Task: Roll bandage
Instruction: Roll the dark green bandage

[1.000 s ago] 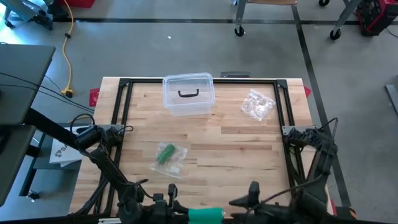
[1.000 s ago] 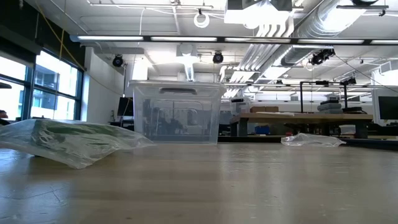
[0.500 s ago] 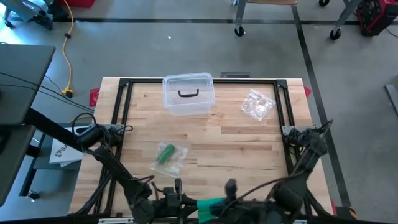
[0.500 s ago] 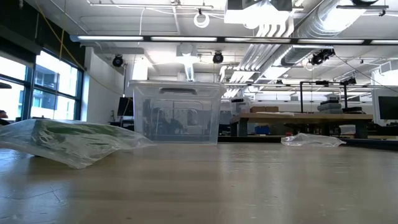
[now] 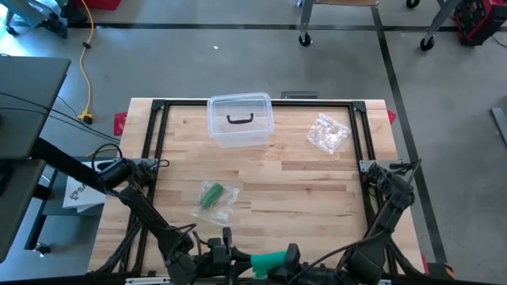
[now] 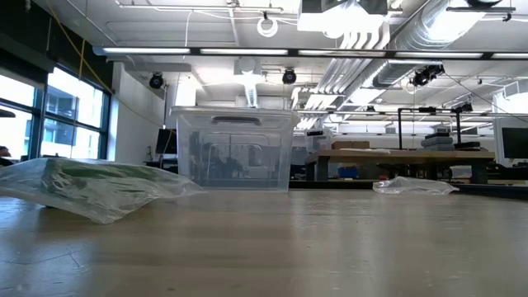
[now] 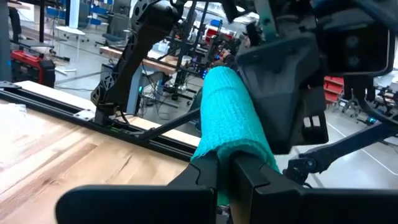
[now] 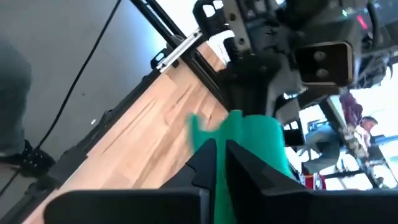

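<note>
Now | bandage (image 5: 268, 262) apparently lengthwise between hands | left hand (image 5: 231, 259), right hand (image 5: 287, 260) both pinching it

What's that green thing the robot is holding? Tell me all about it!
It is a green bandage, soft stretchy cloth with a fine crinkly weave, bunched into a thick roll. It is held in the air above the near edge of the wooden table, between the two arms. The left end effector is shut on one end, and the right end effector is shut on the other. A loose flap sticks out at one side.
</note>
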Controlling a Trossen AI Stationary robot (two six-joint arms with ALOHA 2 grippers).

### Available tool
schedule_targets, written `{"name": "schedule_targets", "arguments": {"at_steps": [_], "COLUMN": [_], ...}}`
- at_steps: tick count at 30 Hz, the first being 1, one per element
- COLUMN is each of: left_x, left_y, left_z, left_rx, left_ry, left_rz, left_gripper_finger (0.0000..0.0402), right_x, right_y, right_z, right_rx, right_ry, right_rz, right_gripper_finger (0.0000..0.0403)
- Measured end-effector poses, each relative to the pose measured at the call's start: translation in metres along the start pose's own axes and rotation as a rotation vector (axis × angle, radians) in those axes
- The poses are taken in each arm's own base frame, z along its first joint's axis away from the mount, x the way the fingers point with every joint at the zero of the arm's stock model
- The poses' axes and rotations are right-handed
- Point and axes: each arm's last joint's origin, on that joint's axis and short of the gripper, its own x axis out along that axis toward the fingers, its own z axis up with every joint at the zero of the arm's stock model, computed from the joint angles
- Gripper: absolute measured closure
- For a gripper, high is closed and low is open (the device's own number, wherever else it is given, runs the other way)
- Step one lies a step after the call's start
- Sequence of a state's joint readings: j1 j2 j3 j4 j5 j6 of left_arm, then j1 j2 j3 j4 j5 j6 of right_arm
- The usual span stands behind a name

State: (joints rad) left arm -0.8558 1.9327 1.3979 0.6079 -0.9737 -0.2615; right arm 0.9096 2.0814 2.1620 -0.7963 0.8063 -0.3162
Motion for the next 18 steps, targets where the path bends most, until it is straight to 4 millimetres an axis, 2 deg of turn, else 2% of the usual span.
{"name": "schedule_targets", "arguments": {"at_steps": [8, 18], "left_x": [0.000, 0.000], "left_y": [0.000, 0.000], "left_z": [0.001, 0.002], "left_rx": [-0.007, -0.011], "left_ry": [-0.004, -0.013], "left_rz": [-0.004, 0.013], "left_gripper_finger": [0.0396, 0.0396], "right_x": [0.002, 0.014], "right_y": [0.012, 0.005], "right_z": [-0.001, -0.013], "right_rx": [-0.084, 0.005], "right_ry": [0.017, 0.116], "right_rz": [-0.007, -0.039], "right_gripper_finger": [0.0379, 0.0379]}}
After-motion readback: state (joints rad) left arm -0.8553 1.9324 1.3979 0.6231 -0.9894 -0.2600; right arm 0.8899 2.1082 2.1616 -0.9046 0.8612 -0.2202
